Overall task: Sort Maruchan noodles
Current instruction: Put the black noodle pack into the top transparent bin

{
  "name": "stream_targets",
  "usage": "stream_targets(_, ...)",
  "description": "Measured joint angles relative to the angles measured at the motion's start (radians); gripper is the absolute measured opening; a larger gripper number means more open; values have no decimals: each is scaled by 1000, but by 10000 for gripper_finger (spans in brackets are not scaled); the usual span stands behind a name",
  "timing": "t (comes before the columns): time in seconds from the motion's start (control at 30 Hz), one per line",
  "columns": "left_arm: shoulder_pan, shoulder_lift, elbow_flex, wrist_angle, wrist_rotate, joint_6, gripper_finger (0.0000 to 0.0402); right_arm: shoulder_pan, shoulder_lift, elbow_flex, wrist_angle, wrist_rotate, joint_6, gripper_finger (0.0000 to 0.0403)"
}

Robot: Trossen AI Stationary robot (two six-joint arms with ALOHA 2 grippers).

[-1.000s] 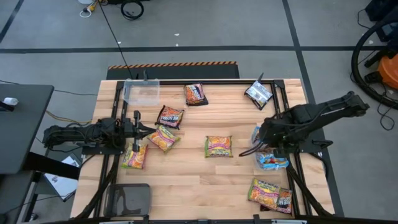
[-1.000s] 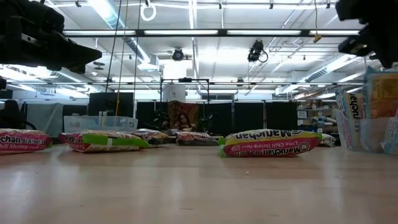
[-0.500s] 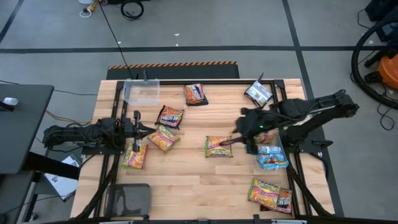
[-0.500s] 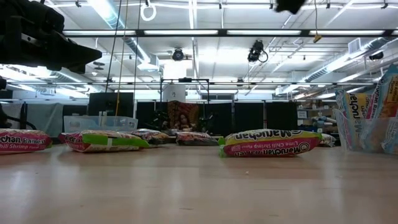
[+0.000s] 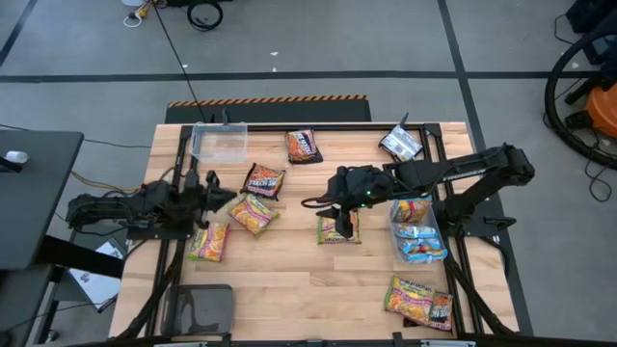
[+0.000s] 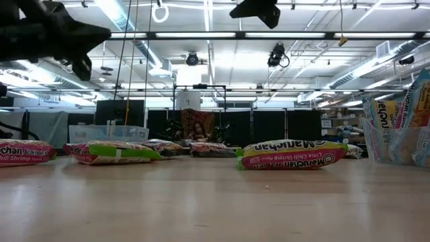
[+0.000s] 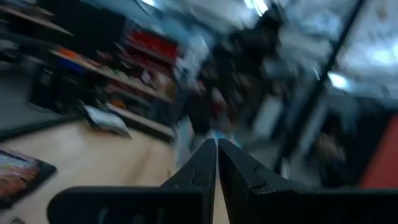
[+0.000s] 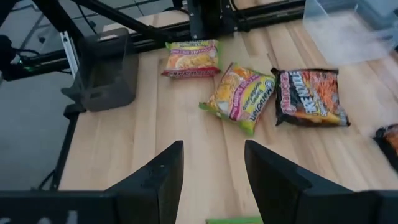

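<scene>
Several Maruchan noodles packets lie flat on the wooden table: an orange one (image 5: 337, 226) in the middle, two orange ones (image 5: 254, 213) (image 5: 208, 241) at the left, and dark ones (image 5: 264, 180) (image 5: 303, 146) farther back. My right gripper (image 5: 323, 205) (image 8: 211, 180) hangs open above the middle orange packet's left end, pointing toward the table's left and slanting down, with nothing between its fingers. My left gripper (image 5: 224, 196) (image 7: 217, 162) is shut at the table's left side, above the wood, and holds nothing.
A clear bin (image 5: 416, 231) at the right holds blue and orange packets. Another clear bin (image 5: 220, 141) stands at the far left. A silver-dark packet (image 5: 400, 145) lies at the far right, and more packets (image 5: 419, 299) lie at the near right. Black frame rails run along both sides.
My right gripper has left the bin at the right, risen, and swept toward the table's left until it hangs over the middle orange packet. My left gripper has rolled about its own axis while rising a little.
</scene>
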Motion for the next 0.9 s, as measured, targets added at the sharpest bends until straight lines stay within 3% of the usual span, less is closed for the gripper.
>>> stream_targets(0.1,1,8,15,65,-30,-42,25,0,-9,0,2,0,16,175)
stream_targets(0.23,-19,136,146,-54,1,-13,14,-7,-28,0,3,39,5,175)
stream_targets(0.47,-38,570,412,-294,-126,7,10,-52,-68,0,17,114,-114,175)
stream_targets(0.6,-3,839,548,-397,-189,-65,22,-55,-105,0,16,114,-124,175)
stream_targets(0.8,37,1189,751,-418,-243,-50,27,-15,-184,0,-21,162,-125,175)
stream_targets(0.9,56,1320,850,-471,-213,-52,27,9,-227,0,-64,200,-125,175)
